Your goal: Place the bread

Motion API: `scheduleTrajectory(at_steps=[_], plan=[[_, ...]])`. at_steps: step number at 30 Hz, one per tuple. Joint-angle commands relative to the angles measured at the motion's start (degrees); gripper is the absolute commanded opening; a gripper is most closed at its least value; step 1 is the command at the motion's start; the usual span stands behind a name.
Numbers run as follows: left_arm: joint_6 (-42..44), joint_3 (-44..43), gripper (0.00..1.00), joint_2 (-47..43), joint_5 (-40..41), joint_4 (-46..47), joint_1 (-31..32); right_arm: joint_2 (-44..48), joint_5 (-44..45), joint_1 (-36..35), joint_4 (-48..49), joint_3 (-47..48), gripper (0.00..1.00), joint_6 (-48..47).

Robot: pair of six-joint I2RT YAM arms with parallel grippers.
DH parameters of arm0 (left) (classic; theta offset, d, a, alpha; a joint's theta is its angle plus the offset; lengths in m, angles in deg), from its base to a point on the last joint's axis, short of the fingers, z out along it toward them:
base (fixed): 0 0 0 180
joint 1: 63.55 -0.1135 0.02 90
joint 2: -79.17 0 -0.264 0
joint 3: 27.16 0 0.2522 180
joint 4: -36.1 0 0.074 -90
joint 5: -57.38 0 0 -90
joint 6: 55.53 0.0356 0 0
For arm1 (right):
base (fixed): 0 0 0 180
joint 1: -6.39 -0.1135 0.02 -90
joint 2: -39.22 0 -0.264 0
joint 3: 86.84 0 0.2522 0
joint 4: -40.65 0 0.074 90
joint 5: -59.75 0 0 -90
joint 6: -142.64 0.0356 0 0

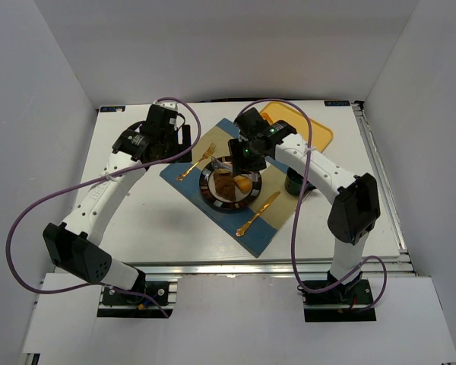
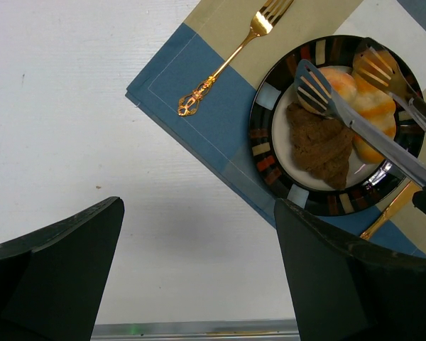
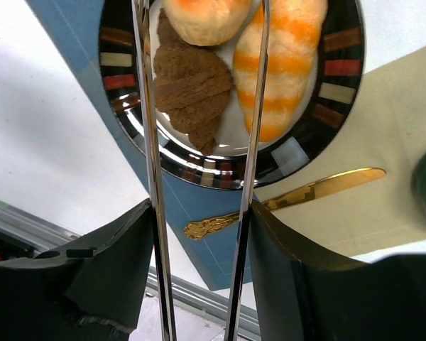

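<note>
A striped-rim plate [image 1: 207,188] holds the bread: a dark brown pastry [image 2: 319,145], an orange-striped croissant [image 2: 375,114] and a tan bun [image 2: 339,82]. They also show in the right wrist view: the pastry [image 3: 192,89], the croissant [image 3: 284,64] and the bun [image 3: 199,18]. My right gripper [image 1: 239,156] [image 3: 201,213] is shut on metal tongs [image 2: 369,138]. The tongs' arms [image 3: 150,142] reach over the plate, spread, with the bun between their tips. My left gripper [image 1: 175,137] [image 2: 199,234] is open and empty over bare table, left of the placemat.
A blue and beige placemat [image 1: 273,228] lies under the plate. It carries a gold fork [image 1: 194,165] [image 2: 231,60] on the left and a gold knife [image 1: 258,213] [image 3: 298,195] on the right. A yellow tray [image 1: 304,125] sits at the back right. A dark green cup [image 1: 295,182] stands under the right arm.
</note>
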Motion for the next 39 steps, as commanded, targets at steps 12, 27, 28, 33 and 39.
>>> scheduleTrajectory(at_steps=[12,27,28,33,39], plan=[[-0.35,-0.12,0.98,-2.89,-0.65,0.66,-0.17,24.32,23.43,9.22,-6.33,-5.97,0.58,9.33],[-0.70,1.64,0.98,-3.77,-2.94,1.80,-0.25,36.76,11.93,45.01,12.74,-47.50,0.58,3.18],[-0.70,1.63,0.98,-3.77,-2.94,1.72,-0.25,35.63,11.66,45.37,13.80,-48.38,0.58,3.35],[-0.53,1.63,0.98,-4.21,-2.41,1.28,-0.25,28.94,10.08,45.81,17.67,-49.97,0.58,3.09],[-0.53,1.72,0.98,-4.21,-1.71,1.19,-0.25,23.05,7.80,45.98,16.81,-48.66,0.64,3.62]])
